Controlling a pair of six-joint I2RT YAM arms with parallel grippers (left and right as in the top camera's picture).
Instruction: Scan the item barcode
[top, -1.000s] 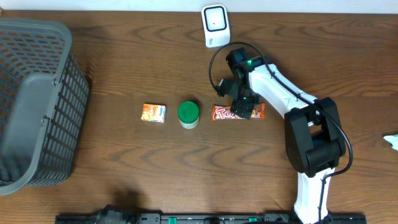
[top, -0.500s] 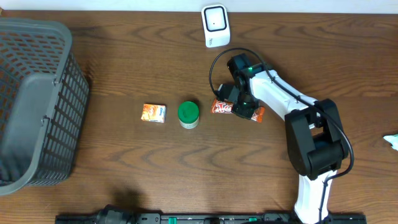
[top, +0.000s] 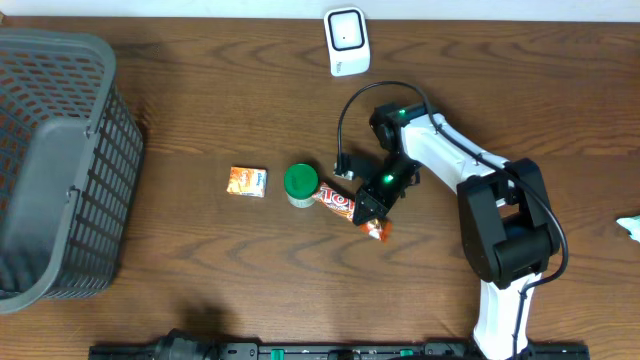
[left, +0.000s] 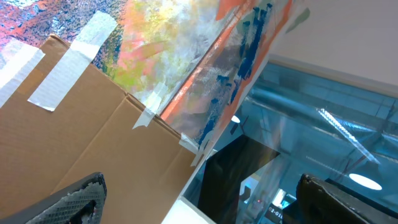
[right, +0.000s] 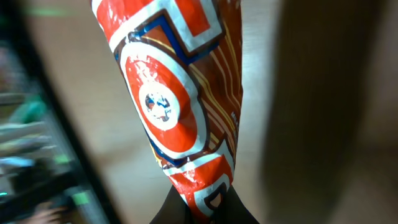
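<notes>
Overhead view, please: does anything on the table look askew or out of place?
The orange candy bar sits diagonally, gripped by the right gripper, out of line with the orange packet and green-lidded jar. Its upper end reaches the jar; whether they touch is unclear.

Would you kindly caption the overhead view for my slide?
Right gripper shut on an orange snack packet beside the green-lidded jar.

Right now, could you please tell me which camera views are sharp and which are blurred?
Overhead: sharp and evenly lit, with only soft shadows. Right wrist: the orange wrapper runs down the middle of the frame, slightly soft, with glossy highlights, and the background is smeared. Left wrist: aimed away from the table at a cardboard box, with a ceiling lamp glaring.
</notes>
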